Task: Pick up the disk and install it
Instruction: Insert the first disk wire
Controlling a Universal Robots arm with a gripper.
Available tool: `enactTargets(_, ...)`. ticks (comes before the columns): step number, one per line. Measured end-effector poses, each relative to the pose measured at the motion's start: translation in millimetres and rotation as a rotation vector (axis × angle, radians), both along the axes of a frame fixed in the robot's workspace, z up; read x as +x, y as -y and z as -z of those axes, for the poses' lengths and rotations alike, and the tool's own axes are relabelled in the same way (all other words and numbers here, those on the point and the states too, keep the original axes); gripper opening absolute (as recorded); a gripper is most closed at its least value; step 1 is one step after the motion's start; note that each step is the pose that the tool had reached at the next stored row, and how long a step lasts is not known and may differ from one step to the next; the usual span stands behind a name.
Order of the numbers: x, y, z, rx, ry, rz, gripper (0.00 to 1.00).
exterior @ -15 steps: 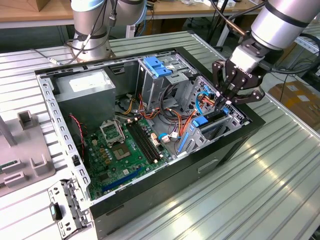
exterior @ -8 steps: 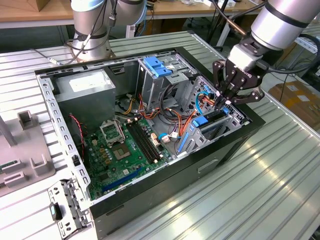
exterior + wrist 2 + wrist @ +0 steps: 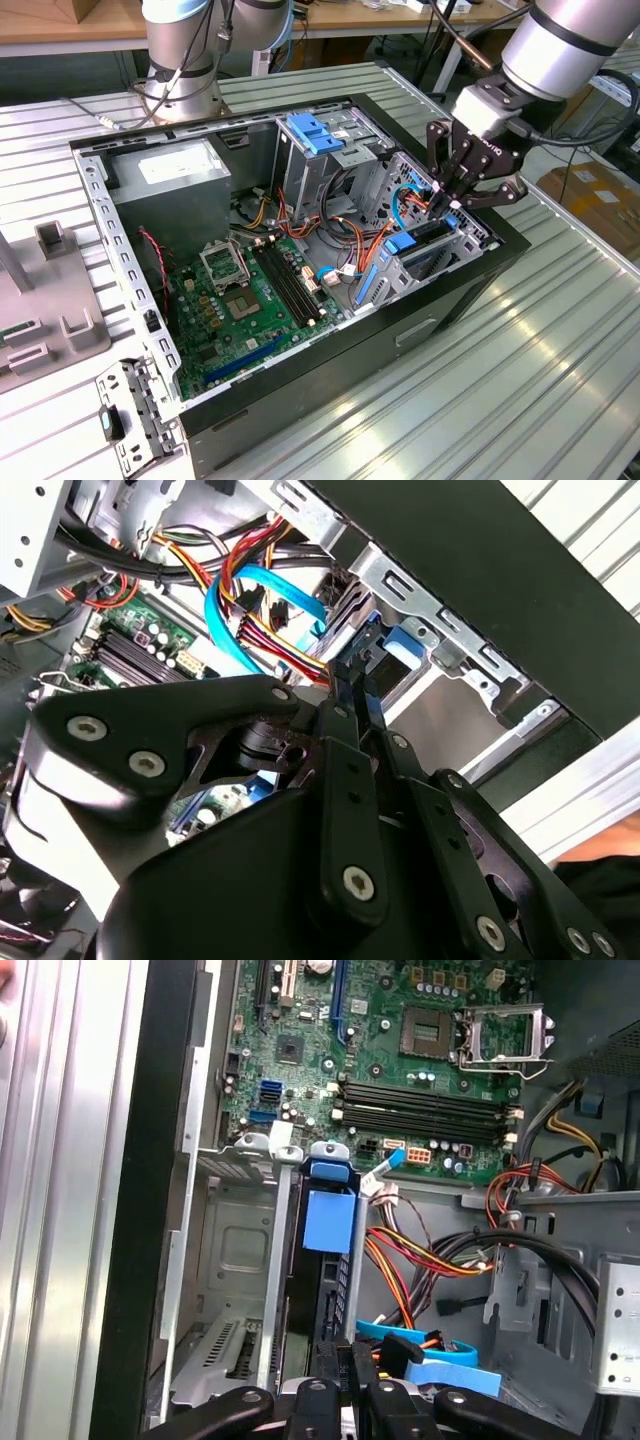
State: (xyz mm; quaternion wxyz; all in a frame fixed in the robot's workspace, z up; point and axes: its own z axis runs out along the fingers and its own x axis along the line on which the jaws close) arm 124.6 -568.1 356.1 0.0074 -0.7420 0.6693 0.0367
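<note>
Open computer case (image 3: 470,290) lies on its side on a ribbed metal worktop (image 3: 540,380); everything below is placed relative to this case, going from the exterior view's left to its right. Off the case's left edge, grey fixture blocks (image 3: 50,335) sit on the worktop. Inside at the left end, a grey power-supply box (image 3: 172,180) with white sticker. Next, the green motherboard (image 3: 240,310) with empty CPU socket and black memory slots. Past mid-case, a light-blue bracket (image 3: 313,133) on top of the upper drive cage, with orange, red and blue cables (image 3: 375,235) below it. At the case's right end, the disk (image 3: 425,243) stands on edge in the drive bay against the front wall, blue carrier frame showing; the first wrist view has its blue tab (image 3: 329,1220) down in the slot between grey bay walls. The gripper (image 3: 450,200) hangs right above the disk's upper edge, fingers (image 3: 352,695) drawn close together and apparently pinching the disk's edge, though the contact itself is partly hidden.
</note>
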Motion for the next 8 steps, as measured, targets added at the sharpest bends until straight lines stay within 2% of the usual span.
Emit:
enactTargets(2, -0.4, 0.0, 0.1, 0.0000, 0.0000, 0.017, 0.17)
enactTargets(4, -0.6, 0.0, 0.3, -0.0001, 0.0000, 0.058, 0.17)
enactTargets(8, -0.6, 0.0, 0.6, 0.0000, 0.0000, 0.089, 0.17)
